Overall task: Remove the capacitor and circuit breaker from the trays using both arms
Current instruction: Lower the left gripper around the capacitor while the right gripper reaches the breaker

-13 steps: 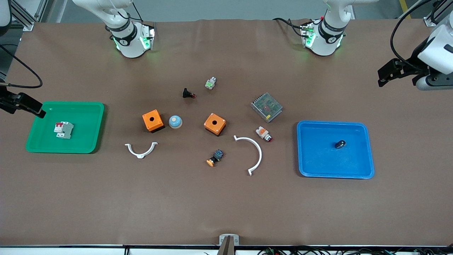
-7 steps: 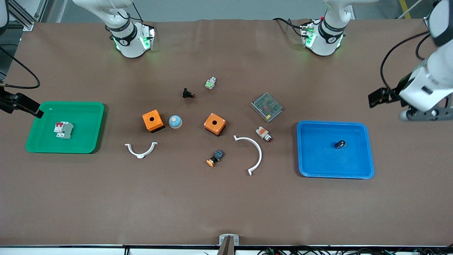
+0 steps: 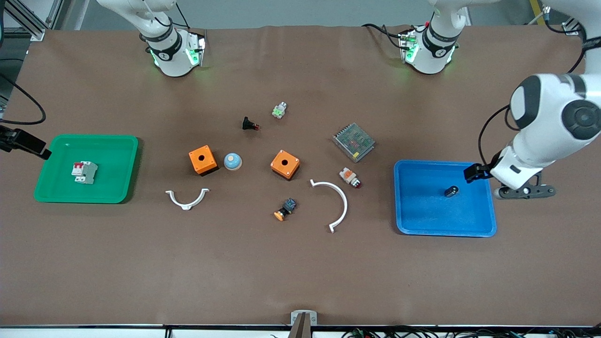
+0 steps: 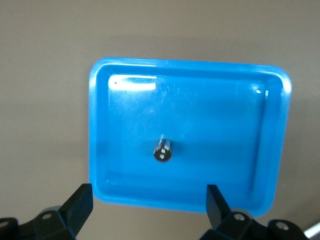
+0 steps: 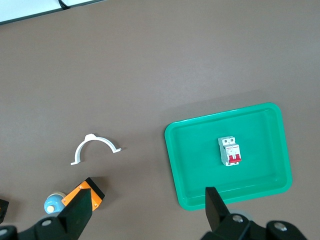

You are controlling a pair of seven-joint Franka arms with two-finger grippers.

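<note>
The capacitor (image 3: pixel 451 191) is a tiny black cylinder lying in the blue tray (image 3: pixel 422 227) at the left arm's end of the table. It also shows in the left wrist view (image 4: pixel 163 150), in the tray (image 4: pixel 100 125). My left gripper (image 3: pixel 475 172) hangs open and empty above that tray's edge (image 4: pixel 147 192). The breaker (image 3: pixel 84 172), white-grey with red levers, lies in the green tray (image 3: pixel 119 139) at the right arm's end. In the right wrist view the breaker (image 5: pixel 229 151) lies in the tray (image 5: pixel 172 150). My right gripper (image 3: pixel 28 143) is open and empty beside the green tray (image 5: pixel 147 197).
Between the trays lie two orange boxes (image 3: pixel 203 160) (image 3: pixel 285 164), a blue dome button (image 3: pixel 232 161), two white curved clips (image 3: pixel 187 199) (image 3: pixel 335 202), a metal mesh unit (image 3: pixel 353 142) and several small push-buttons (image 3: pixel 285 209).
The left arm has swung from the table's end down over the blue tray's edge. The right gripper has drifted slightly away from the green tray. The capacitor and breaker have not moved.
</note>
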